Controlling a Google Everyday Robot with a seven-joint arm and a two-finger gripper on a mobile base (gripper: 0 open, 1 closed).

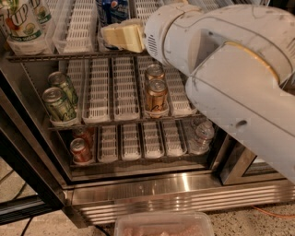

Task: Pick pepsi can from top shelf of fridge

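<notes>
The pepsi can (112, 9) stands dark blue with its round logo in a lane tray near the front of the top shelf (69, 55), cut off by the picture's upper edge. My gripper (121, 36), cream-coloured, sits just in front of and below the can, over the shelf's front edge. My big white arm (221, 69) fills the upper right and hides the right part of the fridge (161, 191).
A 7UP bottle (22, 23) stands at the top shelf's left. Two green cans (59, 99) and two copper-brown cans (156, 92) are on the middle rack. Red cans (80, 148) and a clear bottle (202, 136) are on the lower rack. A plastic tub (163, 224) lies at the bottom edge.
</notes>
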